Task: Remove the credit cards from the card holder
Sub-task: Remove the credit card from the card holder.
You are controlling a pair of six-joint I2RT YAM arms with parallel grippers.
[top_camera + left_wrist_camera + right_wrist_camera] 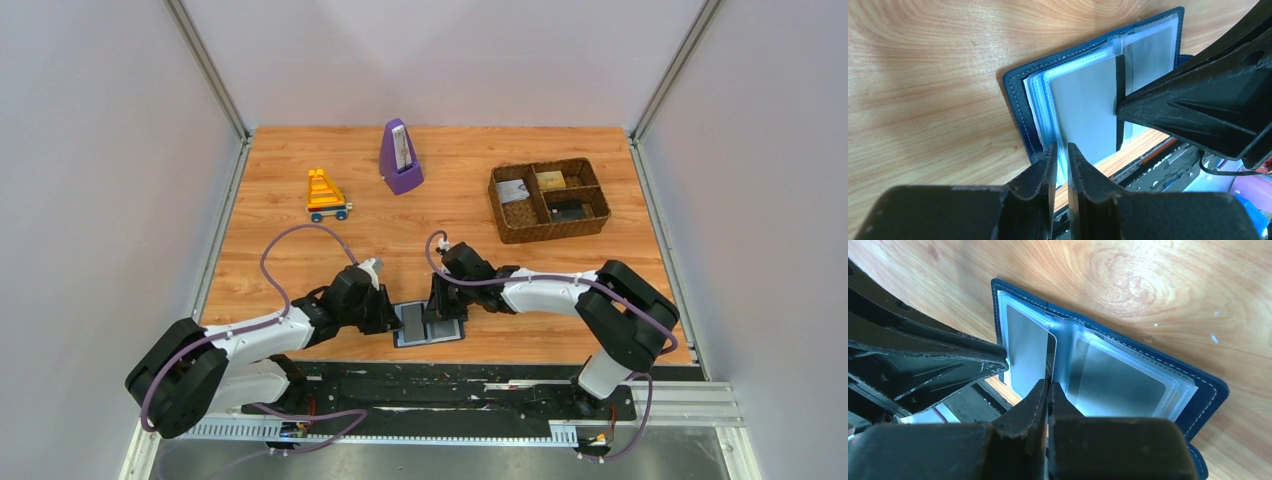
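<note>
The work surface is a wood-grain table (300,260), closed in by pale walls on three sides. An open card holder (415,325) lies flat at the table's near edge, between the two arms. Its dark cover is down and its clear blue-grey sleeve pages face up.

The left gripper (1062,150) is set at the outer edge of the left-hand pages. Its fingers are drawn close with only a narrow gap between them, and the rim of a sleeve page is caught in that gap.

The right gripper (1049,385) is set at the fold. Its fingers are pressed together on the inner edge of a grey credit card (1028,352) that is seated in the left-hand sleeve. A second grey card (1120,385) is seen inside the sleeve of the right-hand page.

Well apart from the holder, three items are noted toward the far side of the table. A brown woven basket (555,231) with cards in its compartments stands at far right. A purple metronome (400,158) stands upright at centre, and a yellow toy vehicle (327,195) is to its left.
</note>
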